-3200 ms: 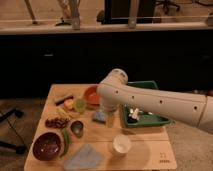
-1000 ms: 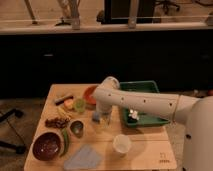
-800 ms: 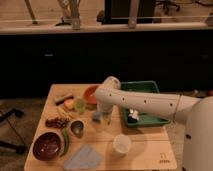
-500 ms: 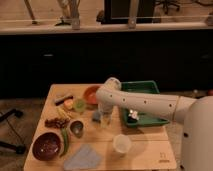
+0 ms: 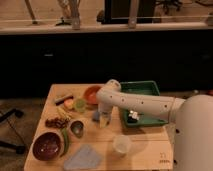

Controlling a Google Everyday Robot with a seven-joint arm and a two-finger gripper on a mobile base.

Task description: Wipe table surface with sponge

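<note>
The pale-wood table surface (image 5: 145,150) fills the lower middle of the camera view. The small blue-grey sponge (image 5: 95,116) lies near the table's middle, just left of the green tray, and is partly covered by my gripper. My gripper (image 5: 103,120) hangs down from the white arm (image 5: 145,104), which reaches in from the right. It is low over the table, right at the sponge's right side. It is open and not holding the sponge; I cannot see whether it touches it.
A green tray (image 5: 145,90) with a white object (image 5: 132,115) stands on the right. An orange bowl (image 5: 91,94), a green cup (image 5: 79,104), food pieces (image 5: 57,121), a small dark bowl (image 5: 76,128) and a dark red bowl (image 5: 47,146) lie to the left. In front are a white cup (image 5: 121,145) and a blue-grey cloth (image 5: 82,157).
Since the earliest frame the arm has swung left and lowered the gripper down onto the sponge's spot. Over the last second it has hardly moved.
</note>
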